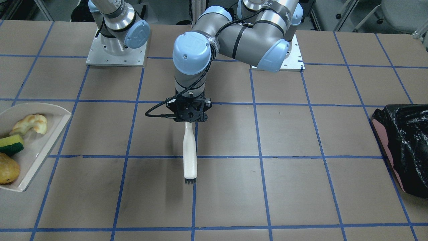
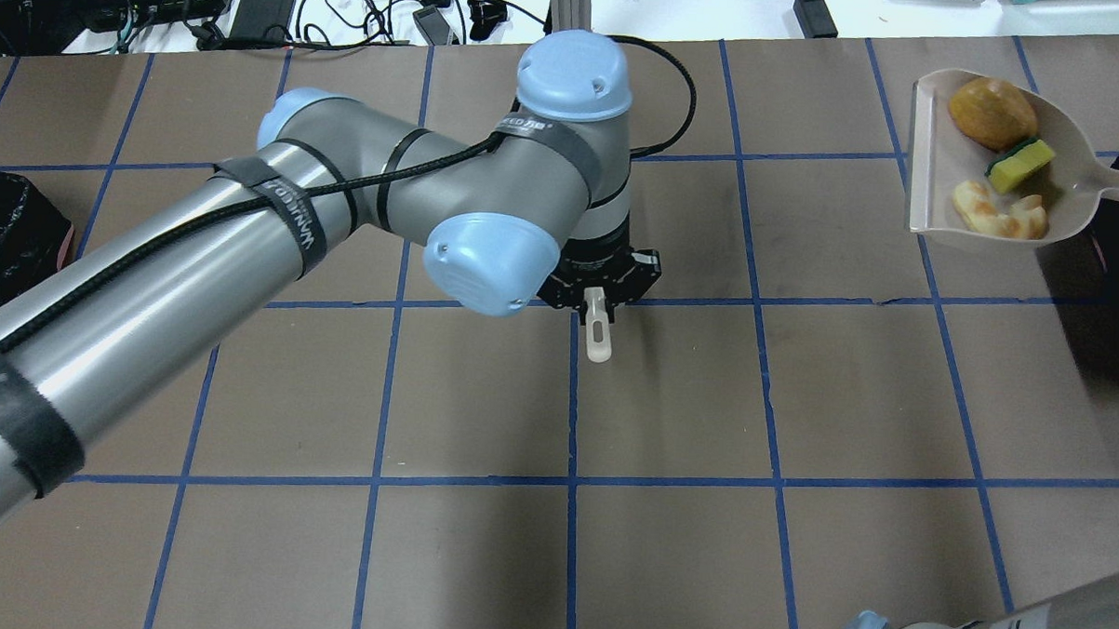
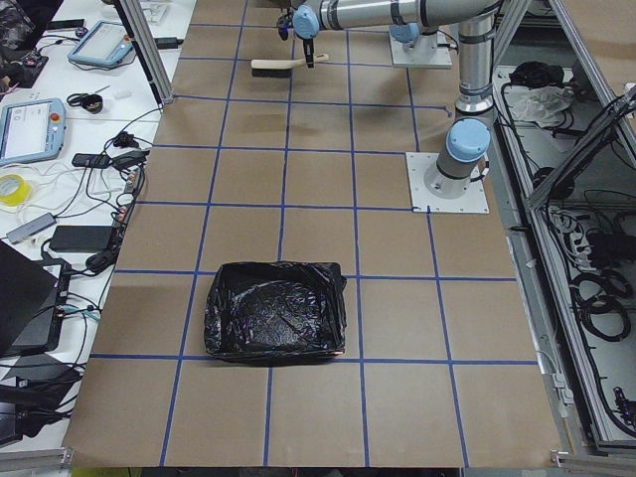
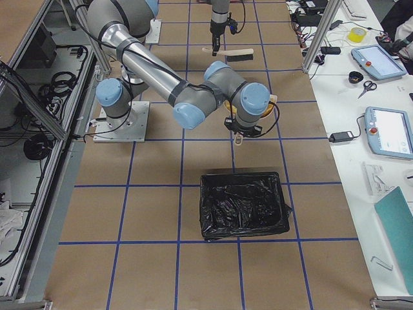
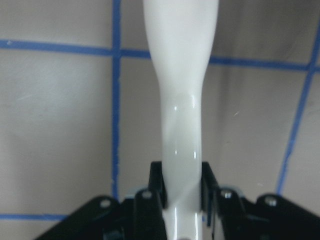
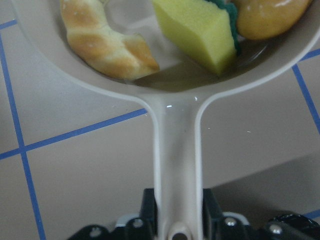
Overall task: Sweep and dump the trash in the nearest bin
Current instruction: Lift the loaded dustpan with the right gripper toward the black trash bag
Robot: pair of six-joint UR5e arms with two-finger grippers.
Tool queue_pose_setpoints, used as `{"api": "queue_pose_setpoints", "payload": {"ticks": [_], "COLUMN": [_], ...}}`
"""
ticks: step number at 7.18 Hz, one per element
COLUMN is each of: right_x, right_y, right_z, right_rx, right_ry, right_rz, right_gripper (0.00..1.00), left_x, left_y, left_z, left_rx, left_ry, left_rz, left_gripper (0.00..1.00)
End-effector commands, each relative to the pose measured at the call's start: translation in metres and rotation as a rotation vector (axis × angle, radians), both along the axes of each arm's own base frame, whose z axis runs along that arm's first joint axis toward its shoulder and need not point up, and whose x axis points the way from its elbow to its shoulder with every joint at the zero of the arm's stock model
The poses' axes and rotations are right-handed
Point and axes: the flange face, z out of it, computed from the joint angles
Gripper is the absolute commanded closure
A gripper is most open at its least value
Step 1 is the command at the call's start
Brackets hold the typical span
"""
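Blue-gridded table [image 1: 301,187]; left fingers [image 5: 157,185] tight on brush [image 1: 190,157], right fingers [image 6: 148,205], clearest in wrist view, tight on dustpan [image 6: 177,150].

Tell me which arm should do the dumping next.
Right. The right gripper grips the dustpan by its handle; the croissant, sponge and roll lie in it, and a black bin stands close by. The left gripper holds only the brush, mid-table.
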Motion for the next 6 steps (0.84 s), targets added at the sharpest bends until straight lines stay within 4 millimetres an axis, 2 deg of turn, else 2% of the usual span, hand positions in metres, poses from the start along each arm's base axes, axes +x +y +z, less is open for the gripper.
{"api": "queue_pose_setpoints", "payload": {"ticks": [1, 2, 3, 4, 5, 6], "right_x": [-0.034, -0.056, -0.068, -0.082, -0.100, -0.122], "right_y": [0.004, 0.013, 0.014, 0.008, 0.000, 0.001], "right_z": [0.030, 0.036, 0.045, 0.053, 0.051, 0.050], "right_rx": [-0.020, -0.012, -0.024, -0.011, -0.018, -0.028], "right_ry": [0.062, 0.093, 0.127, 0.175, 0.190, 0.198], "right_rz": [-0.015, -0.038, -0.030, -0.023, 0.009, 0.036], "right_gripper": [1.00, 1.00, 1.00, 1.00, 1.00, 1.00], "left_x": [0.030, 0.031, 0.029, 0.030, 0.020, 0.015], "left_y": [0.042, 0.056, 0.065, 0.075, 0.085, 0.092], "left_z": [-0.023, -0.028, -0.029, -0.043, -0.042, -0.050], "left_rx": [0.067, 0.087, 0.100, 0.123, 0.119, 0.135], "left_ry": [-0.025, -0.022, -0.021, -0.021, -0.020, -0.028], "left_rz": [-0.009, -0.001, -0.016, -0.054, -0.095, -0.113], "left_gripper": [1.00, 1.00, 1.00, 1.00, 1.00, 1.00]}}
